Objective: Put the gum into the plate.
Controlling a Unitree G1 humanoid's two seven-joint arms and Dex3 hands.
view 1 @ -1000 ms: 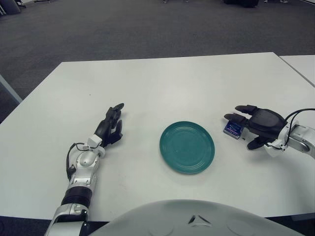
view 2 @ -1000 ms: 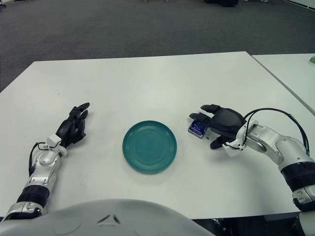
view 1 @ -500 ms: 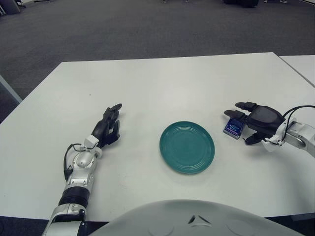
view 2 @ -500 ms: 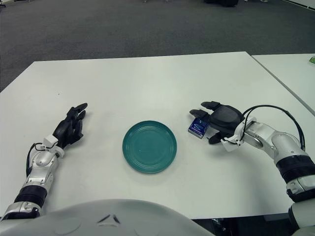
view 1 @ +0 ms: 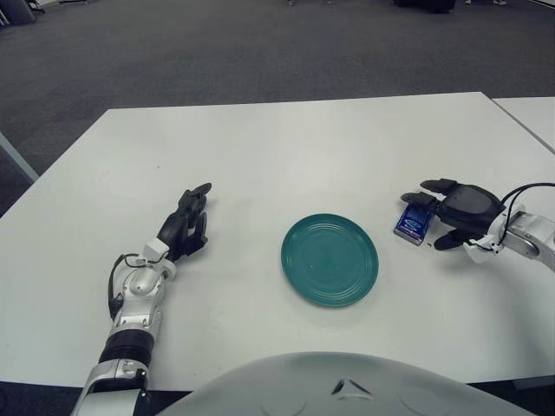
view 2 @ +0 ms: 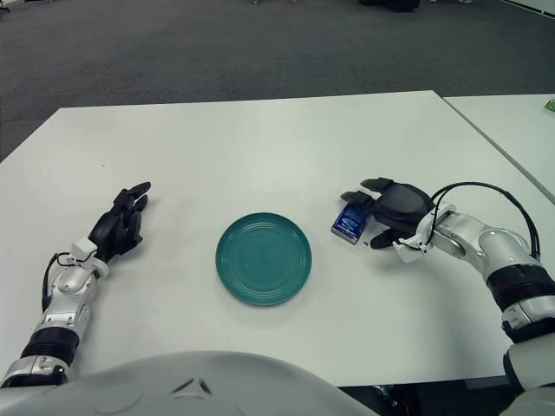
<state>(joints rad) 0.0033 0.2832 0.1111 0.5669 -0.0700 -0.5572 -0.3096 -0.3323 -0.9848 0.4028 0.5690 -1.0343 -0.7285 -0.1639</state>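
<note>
Since the earlier frames, the right hand [view 1: 460,212] has been shifted slightly right and lowered toward the white table [view 1: 286,147]; the left hand [view 1: 186,221] has been drawn back a little toward the left. The gum [view 1: 411,224], a small blue pack, is seen flat on the table just right of the green plate [view 1: 329,259], apart from its rim. Right hand fingers [view 1: 419,198] are spread over the pack's far edge, nothing gripped; contact cannot be told. Left hand is seen well left of the plate, fingers loosely extended, nothing held. Nothing lies in the plate.
</note>
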